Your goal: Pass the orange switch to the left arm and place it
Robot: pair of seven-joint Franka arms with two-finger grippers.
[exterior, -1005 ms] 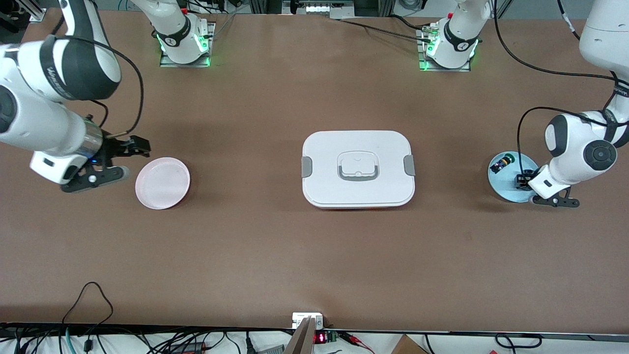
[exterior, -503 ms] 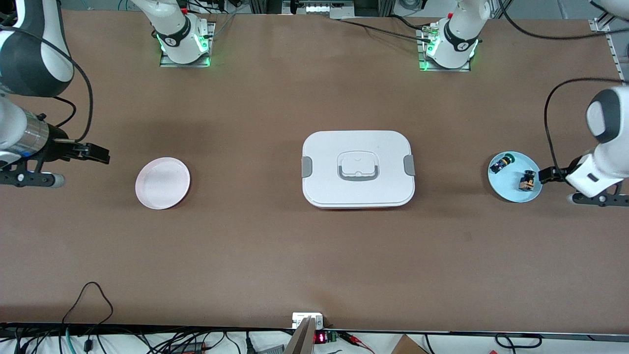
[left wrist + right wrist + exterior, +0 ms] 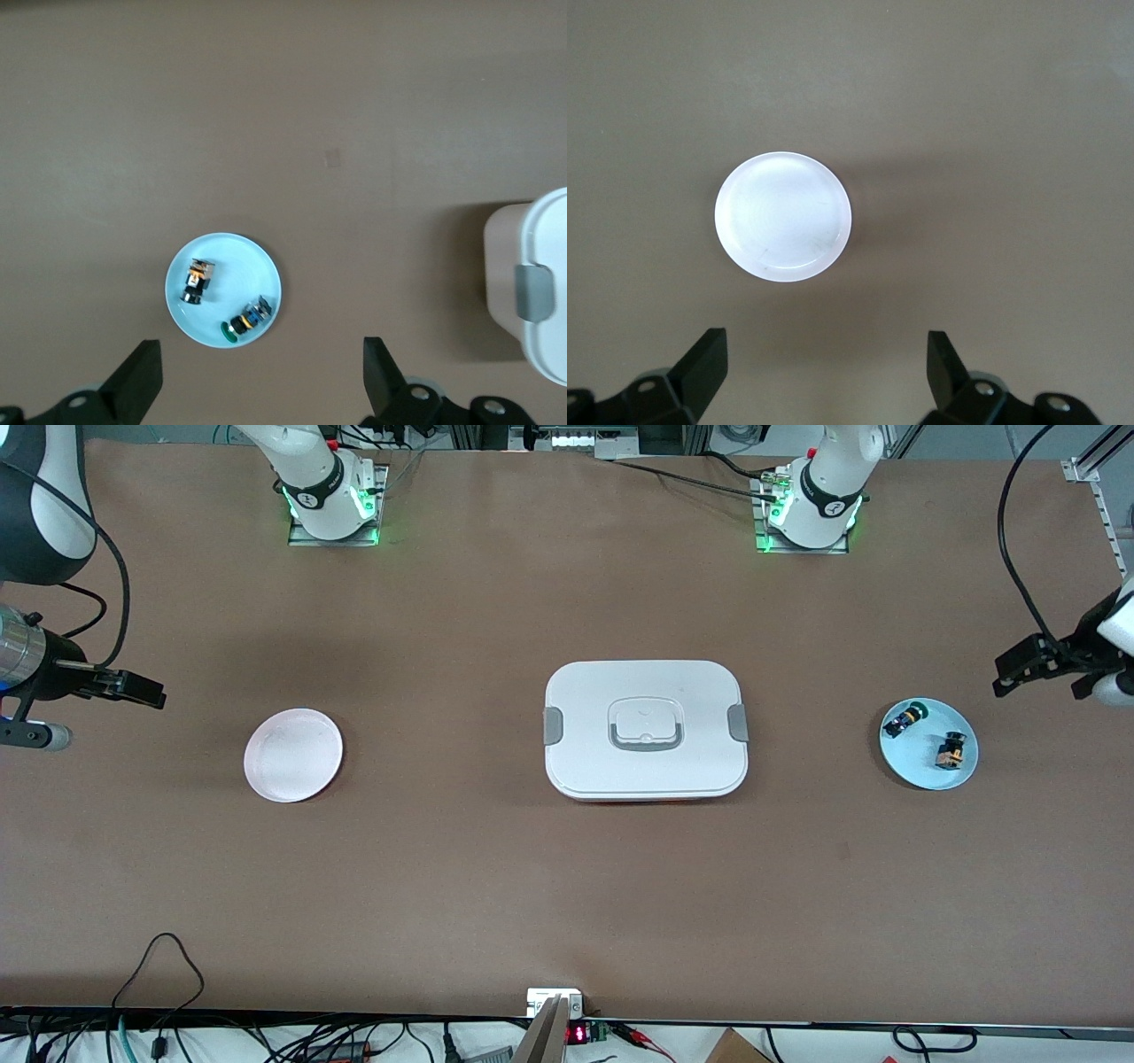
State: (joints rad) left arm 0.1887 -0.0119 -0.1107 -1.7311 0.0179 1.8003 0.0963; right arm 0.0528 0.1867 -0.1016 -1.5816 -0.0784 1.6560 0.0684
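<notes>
while front view hides spread fingers (image 3: 142,381), wrist views show.

The box (image 3: 540,292) is cut off by the left wrist view's edge, so only one end with a grey clip shows there. Both arms leave the front view at its sides, with the right gripper (image 3: 133,688) and left gripper (image 3: 1019,666) just inside. The orange switch (image 3: 951,750) is too small to show detail.

I'm seeing the box (image 3: 645,729) sitting mid-table, blocking the straight line between the 2 plates; open tabletop (image 3: 567,886) is lying toward the front-camera edge and toward the bases' edge.
</notes>
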